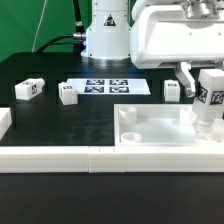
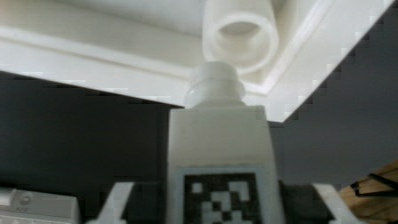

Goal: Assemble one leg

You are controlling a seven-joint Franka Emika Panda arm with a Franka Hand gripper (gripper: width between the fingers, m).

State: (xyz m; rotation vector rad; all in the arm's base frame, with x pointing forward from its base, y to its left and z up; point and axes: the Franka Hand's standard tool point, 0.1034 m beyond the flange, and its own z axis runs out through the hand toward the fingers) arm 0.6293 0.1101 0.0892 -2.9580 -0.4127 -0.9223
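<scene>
Well, my gripper (image 1: pixel 208 92) is clamped on one small white plastic peg-like leg (image 1: pixel 210 103). Its fingers (image 2: pixel 119 206) are parted only by the block's width and pressed against two of its sides. I hold this leg upright at the exterior view's right, over the near right part of the one large white square tray (image 1: pixel 160 128), with its black-and-white tag facing the near side.

In the wrist view the narrow tip (image 2: pixel 214 82) points at a round corner hole (image 2: pixel 242 38); whether they touch I cannot tell.

Of four legs, three lie loose on the black table (image 1: pixel 50 125). One (image 1: pixel 28 89) is at the exterior view's far left. One (image 1: pixel 68 95) is just left of the single flat white marker board (image 1: pixel 105 87), and one (image 1: pixel 172 90) is to its right.
</scene>
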